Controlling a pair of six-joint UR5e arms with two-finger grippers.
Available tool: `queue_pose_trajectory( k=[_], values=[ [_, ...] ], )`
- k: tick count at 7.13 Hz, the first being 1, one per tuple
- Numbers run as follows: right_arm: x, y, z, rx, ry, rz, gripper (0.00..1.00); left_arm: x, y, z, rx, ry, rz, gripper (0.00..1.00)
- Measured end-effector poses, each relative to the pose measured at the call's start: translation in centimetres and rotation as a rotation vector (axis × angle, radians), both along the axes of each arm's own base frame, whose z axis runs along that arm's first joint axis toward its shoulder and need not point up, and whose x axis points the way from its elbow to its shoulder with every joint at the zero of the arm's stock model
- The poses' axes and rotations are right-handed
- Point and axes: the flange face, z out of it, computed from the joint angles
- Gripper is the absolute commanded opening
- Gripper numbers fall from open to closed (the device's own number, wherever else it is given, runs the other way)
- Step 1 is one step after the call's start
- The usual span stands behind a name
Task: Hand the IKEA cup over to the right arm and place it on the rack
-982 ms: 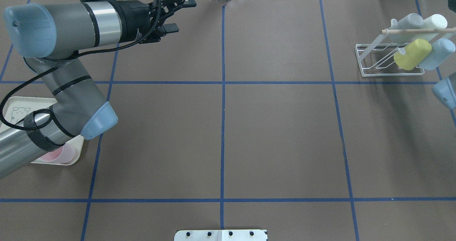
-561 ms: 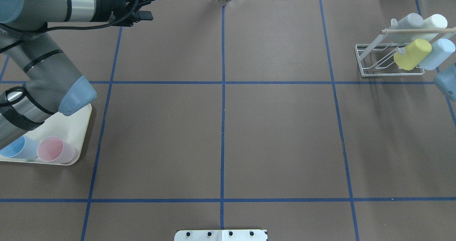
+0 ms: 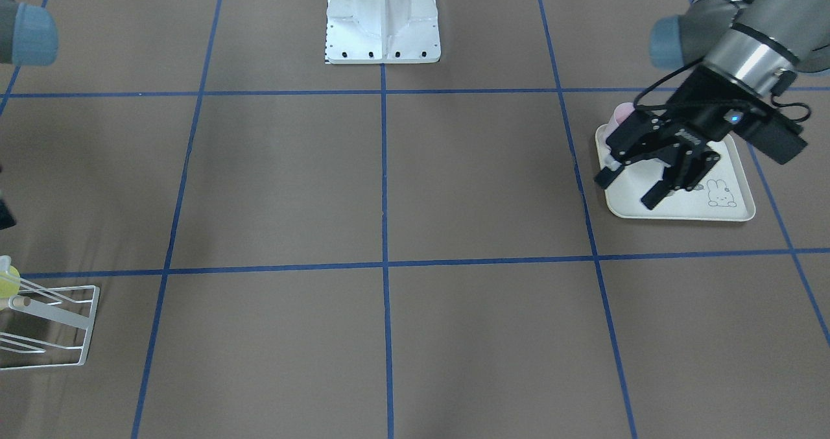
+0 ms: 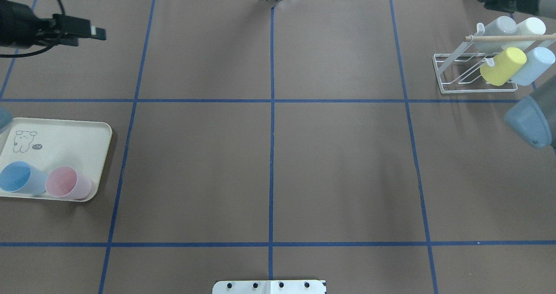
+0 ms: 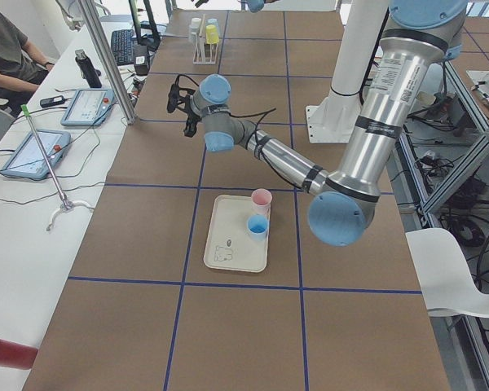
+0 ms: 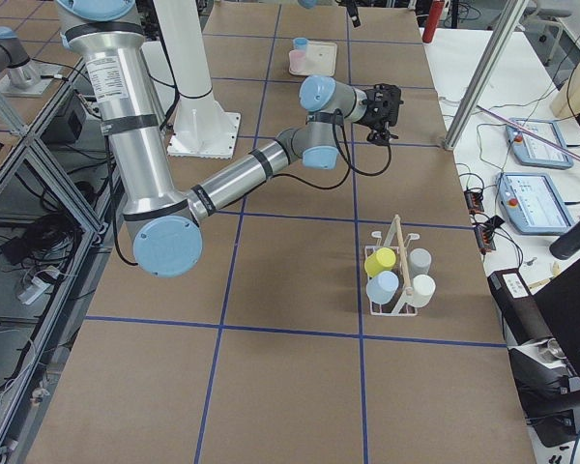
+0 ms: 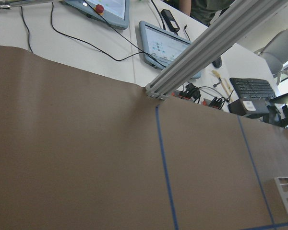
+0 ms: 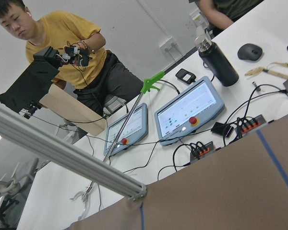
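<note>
Change: my left arm has swung off the tray (image 4: pixel 65 131) toward the overhead view's left edge, so both cups now show
Left gripper (image 3: pixel 627 190): fingers spread wide, nothing held, raised beyond the tray toward the far table edge
Right gripper (image 6: pixel 385 104): fingers spread wide
Cups: pink cup (image 4: pixel 65 187) and blue cup (image 4: pixel 17 182) side by side at the tray's near edge
Rack (image 4: pixel 451 74): far right corner, four cups on it
Room: tray and rack well apart, brown mat (image 4: pixel 271 155) between them
</note>
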Motion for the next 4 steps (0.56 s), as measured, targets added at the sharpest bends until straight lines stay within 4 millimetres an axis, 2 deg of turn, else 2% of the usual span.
queue_pose_trajectory(
  k=[1,2,4],
  values=[
    [-1.8,1.3,-1.0,-0.003,-0.037,-0.038,1.00,-2.6,2.1,4.3,0.031,-0.082,0.025,1.00],
    [-3.4,2.1,-1.4,-0.008,-0.059,-0.057,1.00,-4.2,4.2,7.9,0.037,-0.140,0.053,1.00],
    [-5.3,2.9,-1.7,-0.007,-0.074,-0.063,1.00,-5.7,8.0,13.8,0.002,-0.223,0.106,1.00]
  ],
)
